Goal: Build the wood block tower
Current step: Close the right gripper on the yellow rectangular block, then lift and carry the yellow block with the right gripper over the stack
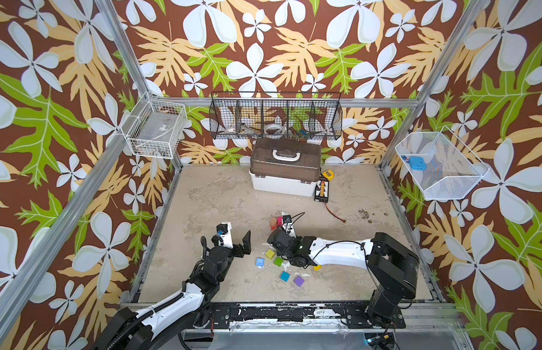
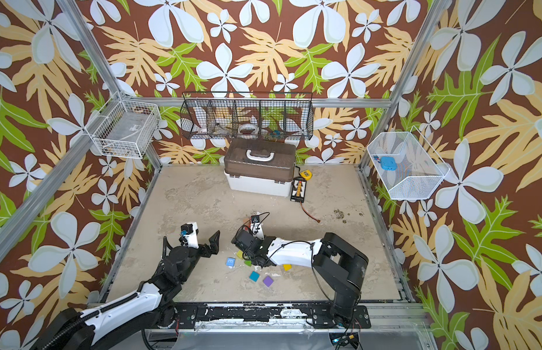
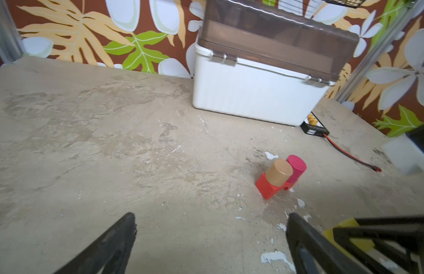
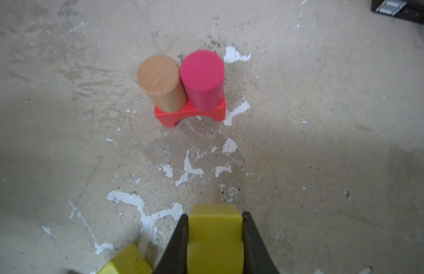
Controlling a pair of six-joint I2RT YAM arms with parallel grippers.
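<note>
The tower is a red arch block [image 4: 189,113] with a tan cylinder [image 4: 161,83] and a pink cylinder [image 4: 202,78] upright side by side on it, seen also in a top view [image 1: 276,222]. My right gripper [image 4: 215,215] is shut on a yellow block [image 4: 215,239], just short of the tower. A second yellow block [image 4: 125,261] lies beside it. Blue [image 1: 259,261], green [image 1: 278,261], teal [image 1: 284,276] and purple [image 1: 299,281] cubes lie loose on the floor. My left gripper [image 3: 211,218] stands open and holds nothing, left of the tower.
A white box with a brown lid [image 1: 285,172] stands at the back. Beside it lie a black board [image 1: 321,189] with a red wire and a yellow tape measure [image 1: 327,175]. Wire baskets [image 1: 276,118] hang on the walls. Another yellow block [image 1: 317,267] lies under my right arm.
</note>
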